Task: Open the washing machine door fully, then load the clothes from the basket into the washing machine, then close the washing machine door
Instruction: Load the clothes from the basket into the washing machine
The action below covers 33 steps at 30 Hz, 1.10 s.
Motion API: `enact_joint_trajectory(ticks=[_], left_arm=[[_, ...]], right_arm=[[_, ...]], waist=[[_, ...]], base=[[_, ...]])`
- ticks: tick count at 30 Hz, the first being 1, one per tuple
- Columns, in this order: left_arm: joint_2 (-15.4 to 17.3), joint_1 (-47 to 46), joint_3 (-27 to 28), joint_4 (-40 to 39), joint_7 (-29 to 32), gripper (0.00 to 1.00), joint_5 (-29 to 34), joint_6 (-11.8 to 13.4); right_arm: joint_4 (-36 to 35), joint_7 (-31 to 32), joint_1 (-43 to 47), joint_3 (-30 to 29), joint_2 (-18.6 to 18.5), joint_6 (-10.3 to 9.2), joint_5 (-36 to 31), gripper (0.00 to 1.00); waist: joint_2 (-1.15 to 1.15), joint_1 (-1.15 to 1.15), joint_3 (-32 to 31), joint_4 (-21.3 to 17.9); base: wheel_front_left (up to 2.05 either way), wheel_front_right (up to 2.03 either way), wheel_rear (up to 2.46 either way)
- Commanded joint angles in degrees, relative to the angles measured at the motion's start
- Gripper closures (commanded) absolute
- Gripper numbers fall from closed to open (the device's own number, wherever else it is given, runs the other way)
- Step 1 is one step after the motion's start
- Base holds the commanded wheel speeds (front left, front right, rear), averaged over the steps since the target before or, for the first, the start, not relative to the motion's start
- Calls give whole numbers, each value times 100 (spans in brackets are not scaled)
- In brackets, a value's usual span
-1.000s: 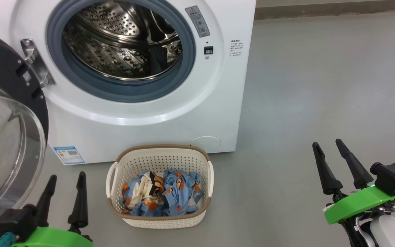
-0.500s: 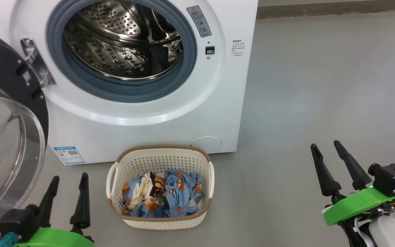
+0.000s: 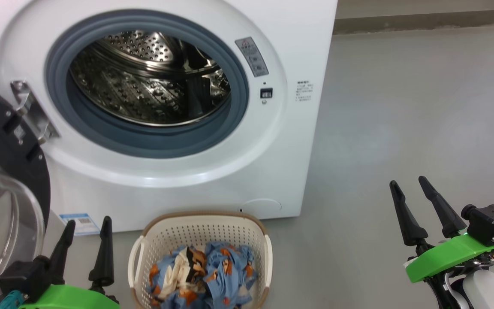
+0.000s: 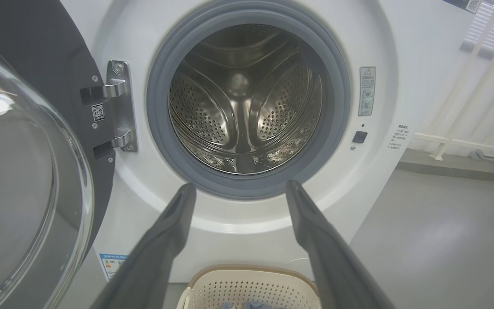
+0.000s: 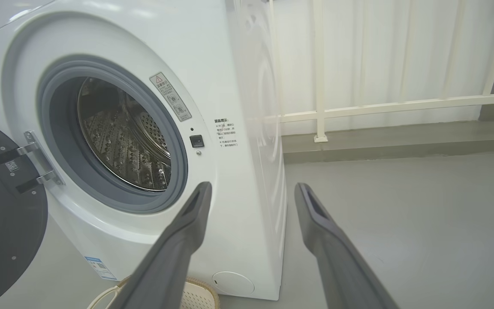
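Just R of washer (image 3: 187, 189) edge: floor (image 3: 401, 107)

We see bright, even light with faint shadows. The steel drum (image 3: 144, 90) glints, the washing machine door (image 4: 15, 171) carries pale reflections on its glass, and the floor (image 3: 401, 107) has a soft sheen. Wrist views bend at the edges, and the left end effector (image 4: 240, 184) looks blurred.

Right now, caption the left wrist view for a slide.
Open left tool faces empty steel drum; door swung open, basket below.
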Motion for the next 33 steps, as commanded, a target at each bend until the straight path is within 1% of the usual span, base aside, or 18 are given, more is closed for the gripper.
enact_joint_trajectory(ticks=[1,9,33], left_arm=[[187,-227,203,-139,-59,0,-1,-21],[204,-224,202,-129,-81,0,-1,-16],[248,-216,174,-136,-111,0,34,91]], right_arm=[[-119,-70,-110,106,-98,33,2,0],[-118,-70,-107,98,-80,33,6,0],[-128,-70,-116,74,-41,33,-10,0]], waist=[[0,0,0,9],[0,0,32,44],[0,0,48,31]], base=[[143,-143,0],[82,-82,0],[1,-1,0]])
